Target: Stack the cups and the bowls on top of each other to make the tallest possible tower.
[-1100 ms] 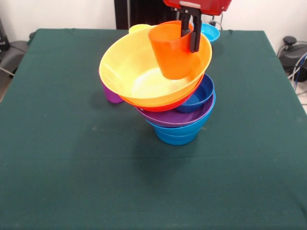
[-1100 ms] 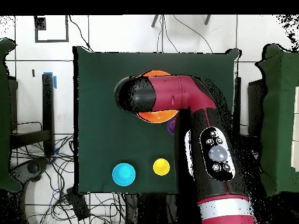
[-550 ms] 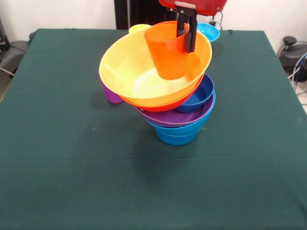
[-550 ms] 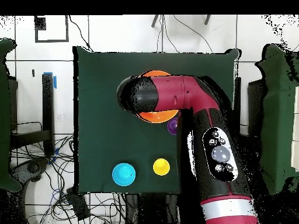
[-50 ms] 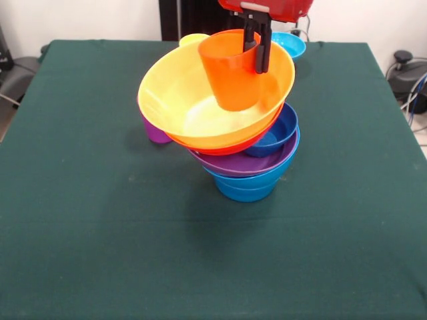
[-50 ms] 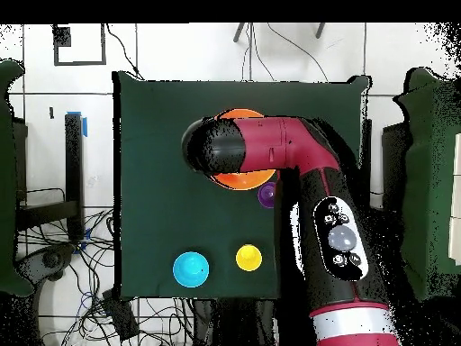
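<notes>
You see green-clothed desk (image 5: 100, 233), white wall (image 5: 87, 19) behind far edge, white tiled floor (image 6: 180, 50), tangled cables (image 6: 81, 297) off desk's corner.

No readable writing anywhere around me.

My arm (image 6: 306, 207) carries a black panel with round buttons, seen from overhead, but I can make out no letters or numbers on them. The bowls and cups are plain coloured plastic without labels, and the green tabletop (image 5: 100, 233) bears no marks. A black square outline on the floor (image 6: 79, 43) at the far left holds no legible sign.
</notes>
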Motion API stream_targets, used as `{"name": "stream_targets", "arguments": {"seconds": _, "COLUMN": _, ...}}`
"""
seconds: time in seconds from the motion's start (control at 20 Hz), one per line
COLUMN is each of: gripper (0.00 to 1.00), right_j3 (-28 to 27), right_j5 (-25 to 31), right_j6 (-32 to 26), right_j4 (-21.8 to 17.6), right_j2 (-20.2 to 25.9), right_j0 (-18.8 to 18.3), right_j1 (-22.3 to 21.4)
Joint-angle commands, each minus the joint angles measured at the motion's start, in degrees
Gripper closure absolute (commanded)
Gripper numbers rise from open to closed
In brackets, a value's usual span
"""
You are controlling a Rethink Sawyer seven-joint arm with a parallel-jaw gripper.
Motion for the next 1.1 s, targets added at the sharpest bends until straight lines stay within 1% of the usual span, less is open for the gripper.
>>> {"name": "stream_targets", "arguments": {"seconds": 0.05, "gripper": 1.00, "right_j3": -2.08, "right_j5": 0.44, "right_j6": -11.97, "right_j4": -5.75, "right_j2": 2.82, "right_j0": 0.10, "right_j1": 1.29}}
{"name": "stream_targets", "arguments": {"seconds": 0.1, "gripper": 1.00, "right_j3": -2.94, "right_j5": 0.81, "right_j6": -12.32, "right_j4": -6.03, "right_j2": 2.81, "right_j0": 0.20, "right_j1": 1.51}}
{"name": "stream_targets", "arguments": {"seconds": 0.25, "gripper": 1.00, "right_j3": -2.37, "right_j5": 1.29, "right_j6": -11.97, "right_j4": -5.77, "right_j2": 2.57, "right_j0": 0.33, "right_j1": 0.72}}
{"name": "stream_targets", "arguments": {"seconds": 0.45, "gripper": 1.00, "right_j3": -2.64, "right_j5": 0.83, "right_j6": -12.13, "right_j4": -5.87, "right_j2": 2.76, "right_j0": 0.16, "right_j1": 1.39}}
{"name": "stream_targets", "arguments": {"seconds": 0.95, "gripper": 1.00, "right_j3": -2.34, "right_j5": 1.19, "right_j6": -12.20, "right_j4": -6.05, "right_j2": 2.89, "right_j0": -0.07, "right_j1": 1.16}}
{"name": "stream_targets", "arguments": {"seconds": 1.0, "gripper": 0.00, "right_j3": -2.27, "right_j5": 1.33, "right_j6": -12.04, "right_j4": -6.14, "right_j2": 2.85, "right_j0": -0.06, "right_j1": 1.11}}
{"name": "stream_targets", "arguments": {"seconds": 1.1, "gripper": 0.00, "right_j3": -2.62, "right_j5": 1.32, "right_j6": -11.99, "right_j4": -6.31, "right_j2": 3.02, "right_j0": -0.07, "right_j1": 1.38}}
